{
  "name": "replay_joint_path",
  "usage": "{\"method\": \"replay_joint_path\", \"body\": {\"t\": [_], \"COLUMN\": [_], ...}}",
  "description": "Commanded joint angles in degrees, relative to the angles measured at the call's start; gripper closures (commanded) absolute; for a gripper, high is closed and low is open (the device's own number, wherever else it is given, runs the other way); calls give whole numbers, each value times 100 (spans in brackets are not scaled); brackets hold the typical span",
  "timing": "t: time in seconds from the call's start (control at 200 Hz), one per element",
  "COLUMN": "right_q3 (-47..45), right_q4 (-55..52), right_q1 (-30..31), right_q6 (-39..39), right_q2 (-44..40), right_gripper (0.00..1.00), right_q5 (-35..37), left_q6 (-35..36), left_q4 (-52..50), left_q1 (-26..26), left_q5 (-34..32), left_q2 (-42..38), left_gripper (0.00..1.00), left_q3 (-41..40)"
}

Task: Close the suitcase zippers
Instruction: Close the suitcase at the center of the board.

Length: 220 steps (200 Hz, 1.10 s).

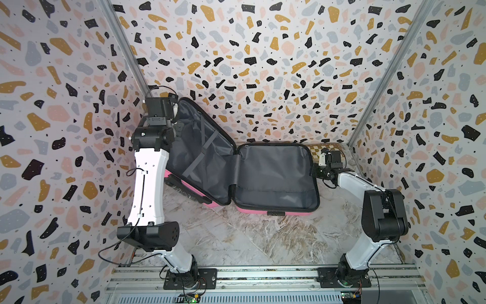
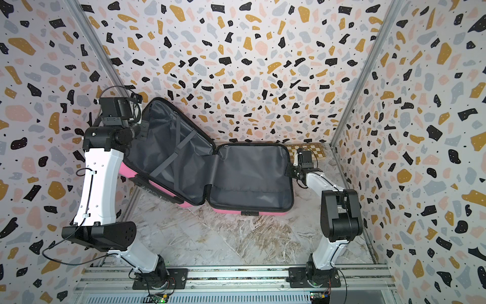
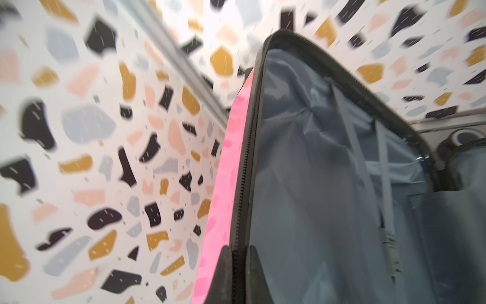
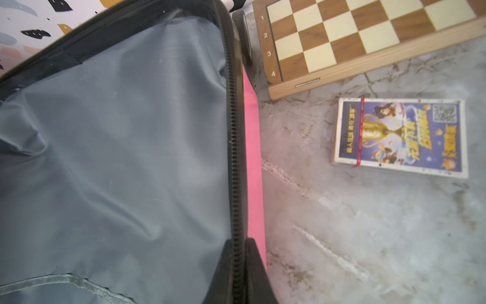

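the suitcase (image 1: 276,173) lies wide open on the worktop (image 1: 263,237), grey lining upward; its right shell rests flat, while its left shell is tilted up off the surface at its outer edge; the two meet at the hinge (image 1: 235,173), which runs from the robot's side toward the back wall, and i judge that line to be the axis the coming move turns on; the left hand (image 3: 238,252) is pressed together, pinching the zippers (image 3: 246,171) on the raised shell's outer rim, the edge farthest from the hinge; the right hand (image 4: 238,247) is likewise pressed together on the toothed track at the flat shell's outer rim, on the side toward the chessboard (image 4: 342,39) and a blue card box (image 4: 399,136); so each hand has the rim on its own side, with the whole open case between them; the raised shell would have to swing rightward over the hinge onto the flat one before any pull can run; the left hand is the one placed to carry it, and the right looks set to pin the base; i cannot make out a zipper pull in any view.
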Motion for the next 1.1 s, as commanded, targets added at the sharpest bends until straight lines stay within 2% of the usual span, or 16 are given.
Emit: {"method": "replay_joint_path", "body": {"t": [0.0,0.25,0.466,0.741,0.841,0.892,1.097], "right_q3": [-183,-323,-412,-558,-626,-677,-897], "right_q4": [363,994,1472,1836,1801,1876,2155], "right_q1": [792,1317,1805,2115,2105,2109,2107], "right_q6": [929,1682,2204,2477,2514,2519,2573], "right_q2": [-292,-353,-287,-206,-200,-208,-234], "right_gripper": [100,100,100,100,100,96,89], "right_q5": [-1767,-1839,-1797,-1759,-1742,-1796,-2003], "left_q6": [157,567,1049,836,648,490,-116], "left_q4": [368,478,876,1072,1095,1100,983], "left_q1": [-835,-1942,-2942,-4018,-4453,-4614,-4849], "left_q5": [308,-317,-963,-964,-900,-816,-198], "left_q2": [-172,-16,77,78,25,-10,-161], "left_gripper": [100,100,100,100,87,75,64], "left_q3": [295,371,38,-569,-894,-1027,-1611]}}
